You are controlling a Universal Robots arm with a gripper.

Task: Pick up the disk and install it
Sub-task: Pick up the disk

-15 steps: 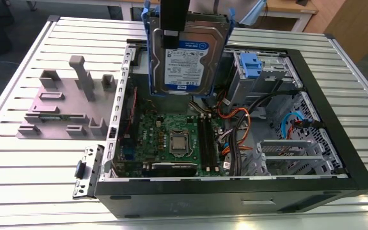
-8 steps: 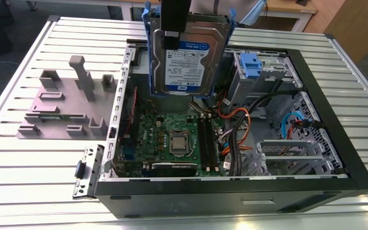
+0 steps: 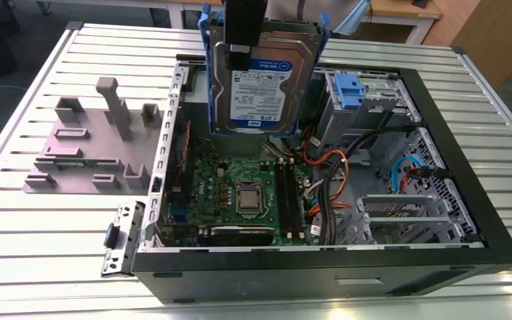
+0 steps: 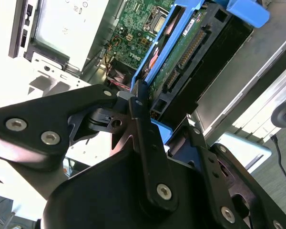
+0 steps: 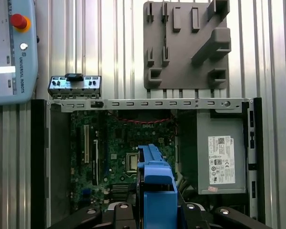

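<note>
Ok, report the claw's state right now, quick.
Claw: shut on the disk, held over the open computer case.

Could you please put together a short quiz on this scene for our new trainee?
1. True or false: the gripper holds the disk above the open computer case.
2. Multiple choice: in the exterior view, where does the grey fixture plate lie?
A) inside the case
B) on the table, to the left of the case
C) on top of the disk
3. Fill in the blank: the plastic frame around the disk is ____ in colour.

Key: 1 true; 2 B; 3 blue.
</note>
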